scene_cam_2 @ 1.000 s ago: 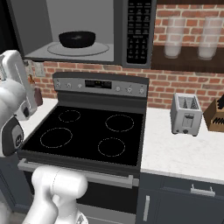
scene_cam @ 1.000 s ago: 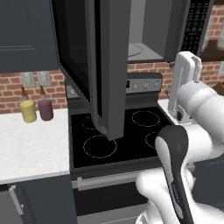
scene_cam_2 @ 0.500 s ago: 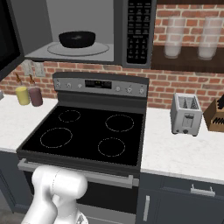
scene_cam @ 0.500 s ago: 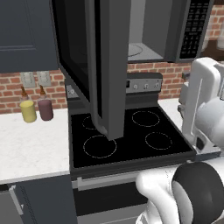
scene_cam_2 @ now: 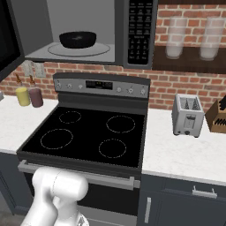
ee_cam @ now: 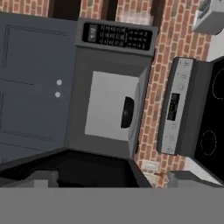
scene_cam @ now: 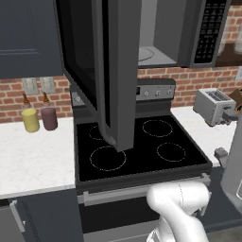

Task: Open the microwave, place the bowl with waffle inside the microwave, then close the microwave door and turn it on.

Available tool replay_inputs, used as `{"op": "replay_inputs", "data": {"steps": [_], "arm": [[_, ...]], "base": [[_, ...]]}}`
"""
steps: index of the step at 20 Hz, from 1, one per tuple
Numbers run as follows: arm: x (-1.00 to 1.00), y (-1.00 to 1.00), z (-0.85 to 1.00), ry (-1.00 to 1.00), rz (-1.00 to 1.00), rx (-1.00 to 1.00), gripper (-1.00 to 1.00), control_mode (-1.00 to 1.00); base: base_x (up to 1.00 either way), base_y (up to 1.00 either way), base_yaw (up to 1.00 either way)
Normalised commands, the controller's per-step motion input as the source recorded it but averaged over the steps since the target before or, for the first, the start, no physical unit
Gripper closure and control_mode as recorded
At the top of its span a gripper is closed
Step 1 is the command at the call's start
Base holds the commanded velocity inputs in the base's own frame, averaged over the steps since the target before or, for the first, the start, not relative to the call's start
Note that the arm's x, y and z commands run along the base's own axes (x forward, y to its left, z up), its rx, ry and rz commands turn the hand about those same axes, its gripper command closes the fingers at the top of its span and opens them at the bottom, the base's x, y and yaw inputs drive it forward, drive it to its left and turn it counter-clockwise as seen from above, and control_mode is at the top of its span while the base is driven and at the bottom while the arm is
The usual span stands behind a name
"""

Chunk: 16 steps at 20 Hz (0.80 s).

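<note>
The microwave (scene_cam_2: 84, 33) hangs above the stove with the microwave door (scene_cam: 111, 71) swung wide open towards me. The black bowl (scene_cam_2: 78, 39) sits on the glass turntable inside; in the rolled hand view the bowl (ee_cam: 127, 112) appears edge-on in the cavity. Its rim hides the waffle. The black button panel (scene_cam_2: 140, 31) is on the microwave's right side. My gripper (ee_cam: 116, 179) is open, its fingertips (ee_cam: 43, 177) wide apart with nothing held, well back from the cavity. The open door's dark window (ee_cam: 74, 168) lies just beyond them.
A black stove (scene_cam_2: 88, 137) lies under the microwave. On the right counter stand a silver toaster (scene_cam_2: 189, 115) and a knife block (scene_cam_2: 218, 115). Two bottles (scene_cam_2: 28, 96) stand on the left counter. A dark cabinet (ee_cam: 30, 87) adjoins the microwave.
The arm has swung away from in front of the stove, out to the right edge of the left base view. The bowl and the open door have stayed put.
</note>
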Motion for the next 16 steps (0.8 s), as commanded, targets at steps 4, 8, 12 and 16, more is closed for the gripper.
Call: {"op": "replay_inputs", "data": {"steps": [4, 8, 12, 16], "arm": [[-0.81, 0.87, 0.00, -0.13, 0.00, -0.13, -1.00, -1.00], [-0.48, 1.00, 0.00, -0.14, -0.01, -0.13, -1.00, -1.00], [0.01, 1.00, 0.00, -0.05, -0.09, -0.15, -1.00, -1.00], [0.68, 0.65, 0.00, -0.02, -0.31, -0.12, -1.00, -1.00]], "base": [[0.00, 0.00, 0.00], [0.00, 0.00, 0.00], [0.00, 0.00, 0.00], [0.00, 0.00, 0.00]]}}
